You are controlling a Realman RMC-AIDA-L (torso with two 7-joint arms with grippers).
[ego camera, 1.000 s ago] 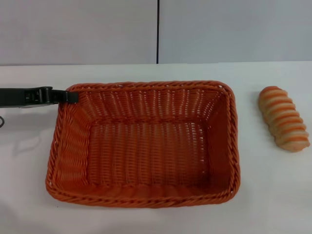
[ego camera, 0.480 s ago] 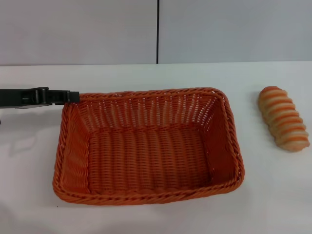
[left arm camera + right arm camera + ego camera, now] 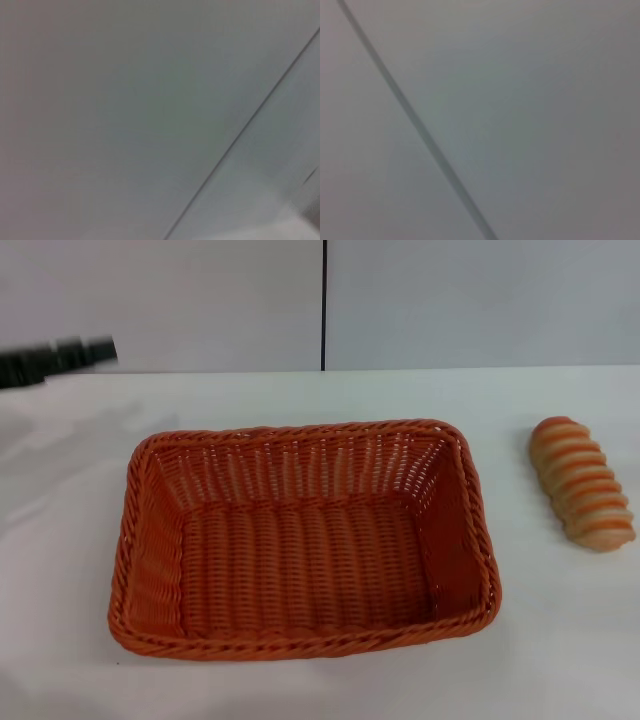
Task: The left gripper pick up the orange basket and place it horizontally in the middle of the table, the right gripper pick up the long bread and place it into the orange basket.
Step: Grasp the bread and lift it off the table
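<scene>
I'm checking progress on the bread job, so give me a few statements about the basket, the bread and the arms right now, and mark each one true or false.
1. The orange basket sits flat on the table with its long side across the head view. True.
2. The long bread lies inside the basket. False: it lies on the table to the basket's right, apart from it.
3. The left gripper is clamped on the basket's rim. False: it is up at the far left, clear of the basket.
4. The basket is empty. True.
5. The right gripper is above the bread. False: it shows in no view.
</scene>
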